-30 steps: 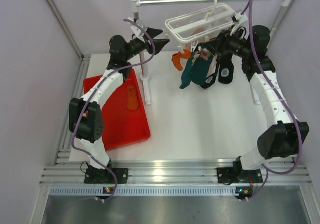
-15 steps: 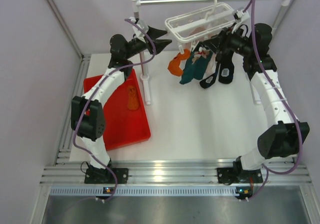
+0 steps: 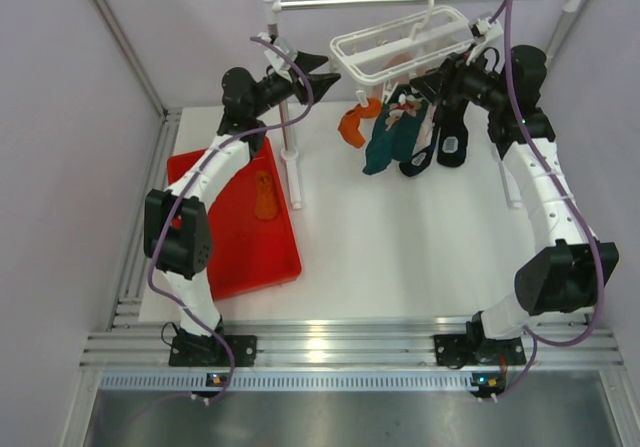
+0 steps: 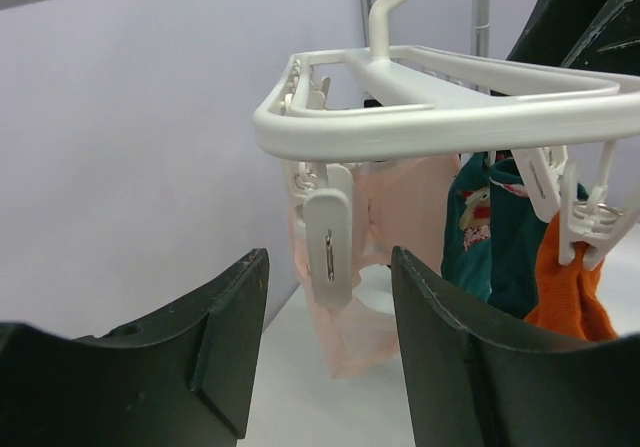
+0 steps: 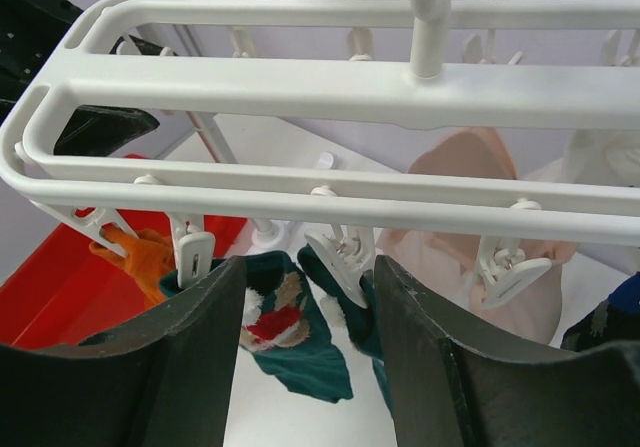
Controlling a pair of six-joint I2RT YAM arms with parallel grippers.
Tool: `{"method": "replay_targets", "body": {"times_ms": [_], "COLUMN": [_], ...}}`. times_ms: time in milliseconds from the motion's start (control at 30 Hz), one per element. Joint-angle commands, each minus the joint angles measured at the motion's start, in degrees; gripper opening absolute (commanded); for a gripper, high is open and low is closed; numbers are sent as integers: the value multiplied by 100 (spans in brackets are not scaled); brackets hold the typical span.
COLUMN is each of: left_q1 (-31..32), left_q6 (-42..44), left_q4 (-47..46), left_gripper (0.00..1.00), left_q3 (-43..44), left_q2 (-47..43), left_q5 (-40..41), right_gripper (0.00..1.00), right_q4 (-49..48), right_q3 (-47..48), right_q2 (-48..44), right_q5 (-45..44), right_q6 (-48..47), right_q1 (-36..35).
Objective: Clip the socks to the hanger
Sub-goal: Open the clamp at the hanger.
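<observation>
The hanger [image 3: 400, 47] is hung by its hook from the metal rail [image 3: 420, 0] at the far side, right of centre. One orange sock [image 3: 354, 125] is clipped at its left end, with the two teal socks [image 3: 392, 137] pinned just right of it. The black socks [image 3: 450, 142] and a pale pink pair [image 4: 380, 237] are hung there too. So three of four look done. The other orange sock [image 3: 264, 197] is lying in the red tray [image 3: 250, 267] on the left of the surface, well apart from the hanger.

The left claw [image 3: 322, 75] is held up near the hanger's left end, spread wide with nothing gripped. In its wrist view a free clip [image 4: 329, 242] is framed between the fingers but not touched. The right claw [image 5: 310, 267] is parked under the hanger's right side, also spread and empty.

Looks like the in-between bit before the last sock gets fetched. Probably the left claw has to be moved in to the hanger's left end and closed on the clip there. The sock then gets lifted to that free clip while the hanger is steadied by the right claw.
</observation>
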State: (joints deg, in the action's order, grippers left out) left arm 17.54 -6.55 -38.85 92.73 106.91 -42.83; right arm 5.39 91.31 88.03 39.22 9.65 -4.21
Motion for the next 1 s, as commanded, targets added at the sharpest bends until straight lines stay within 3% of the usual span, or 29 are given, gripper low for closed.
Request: {"method": "replay_targets", "body": {"times_ms": [0, 600, 667, 800, 967], "left_q1": [-31, -14, -5, -5, -14], "left_q6": [-30, -444, -400, -382, -155], "left_q4": [-140, -554, -545, -527, -431], "left_gripper": [57, 52, 47, 23, 3], "left_q3": [298, 588, 606, 571, 334], "left_q2": [189, 348, 348, 322, 76], "left_q5": [-15, -454, -489, -621, -946], "right_gripper": [53, 53, 53, 53, 52], "right_q4": [-249, -214, -222, -222, -249], "right_q3": [344, 511, 520, 528, 581], "right_q2": [74, 215, 223, 232, 355], "right_q5": [6, -37, -46, -160, -476], "right_q6": [19, 54, 63, 28, -156], "right_q1": [60, 96, 96, 104, 122]}}
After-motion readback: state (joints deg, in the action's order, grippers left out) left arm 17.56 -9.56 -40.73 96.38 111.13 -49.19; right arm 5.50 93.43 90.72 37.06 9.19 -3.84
